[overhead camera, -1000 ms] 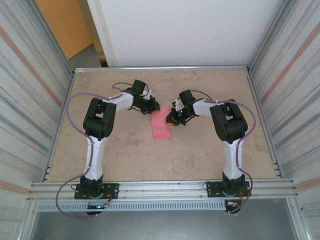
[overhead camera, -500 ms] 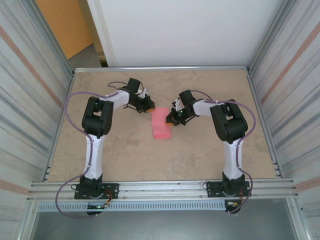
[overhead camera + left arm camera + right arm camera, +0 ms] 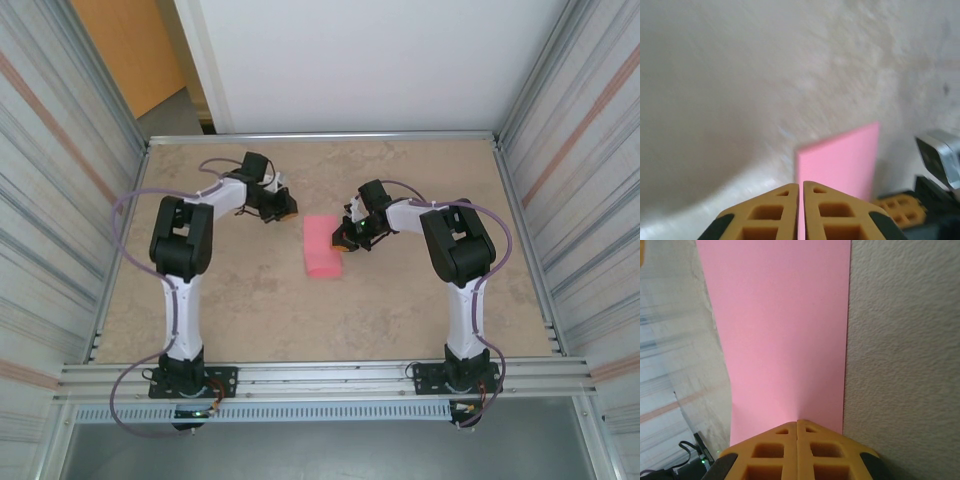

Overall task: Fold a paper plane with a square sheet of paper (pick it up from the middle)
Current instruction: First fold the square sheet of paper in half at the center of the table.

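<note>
Geometry: pink folded rectangular paper sheet [image 3: 322, 247] lies flat, long axis near-far, just ahead of right gripper [image 3: 342, 240], closed tips touching its edge; left gripper [image 3: 288, 212] closed, empty, paper ahead across a gap

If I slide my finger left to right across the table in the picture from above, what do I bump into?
left gripper → pink paper → right gripper, whose tip sits at the paper's right edge.
</note>
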`<control>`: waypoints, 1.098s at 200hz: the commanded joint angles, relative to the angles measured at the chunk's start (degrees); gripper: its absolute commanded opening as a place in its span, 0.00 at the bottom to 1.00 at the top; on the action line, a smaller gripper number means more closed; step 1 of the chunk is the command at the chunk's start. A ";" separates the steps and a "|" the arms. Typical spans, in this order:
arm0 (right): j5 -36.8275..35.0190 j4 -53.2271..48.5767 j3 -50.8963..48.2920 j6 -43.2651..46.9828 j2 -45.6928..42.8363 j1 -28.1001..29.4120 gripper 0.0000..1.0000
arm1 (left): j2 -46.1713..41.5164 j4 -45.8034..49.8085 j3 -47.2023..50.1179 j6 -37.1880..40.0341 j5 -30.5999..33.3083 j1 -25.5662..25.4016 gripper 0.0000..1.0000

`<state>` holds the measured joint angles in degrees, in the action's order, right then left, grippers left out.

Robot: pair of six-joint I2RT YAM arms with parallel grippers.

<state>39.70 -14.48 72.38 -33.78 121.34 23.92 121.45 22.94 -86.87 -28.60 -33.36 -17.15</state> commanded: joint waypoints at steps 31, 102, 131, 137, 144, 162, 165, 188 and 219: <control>-18.18 -13.25 -5.45 0.29 8.69 -1.77 0.04 | -9.56 -5.80 12.01 -3.46 -3.19 -7.35 0.11; -18.39 -14.50 -4.49 1.40 9.00 -1.62 0.04 | -8.43 -11.28 18.27 -7.08 -7.72 -9.00 0.10; -18.71 -14.70 -4.62 1.48 9.03 -1.63 0.04 | -7.63 -11.71 18.13 -7.18 -7.86 -9.04 0.10; -18.65 -14.70 -4.63 1.48 9.01 -1.69 0.04 | -7.46 -11.55 18.14 -7.17 -7.78 -9.00 0.10; -18.78 -14.70 -4.60 1.52 9.01 -1.57 0.04 | -7.37 -11.56 18.33 -7.08 -7.70 -9.03 0.10; -18.83 -14.70 -4.62 1.59 9.17 -1.60 0.04 | -7.12 -11.61 19.05 -7.00 -7.51 -8.96 0.10; -18.81 -14.70 -4.66 1.61 9.13 -1.60 0.04 | -7.11 -11.56 19.14 -7.01 -7.38 -8.96 0.10; -19.09 -14.85 -4.62 1.65 9.22 -1.60 0.04 | -6.59 -11.76 20.09 -7.14 -7.11 -8.57 0.10; -19.82 -15.05 -4.41 1.84 9.40 -1.41 0.04 | -6.31 -10.60 21.74 -6.82 -5.15 -8.09 0.10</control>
<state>39.68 -15.35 72.93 -33.21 121.54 23.90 113.93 11.49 -66.85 -35.22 -39.38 -25.98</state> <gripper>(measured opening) 0.064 0.104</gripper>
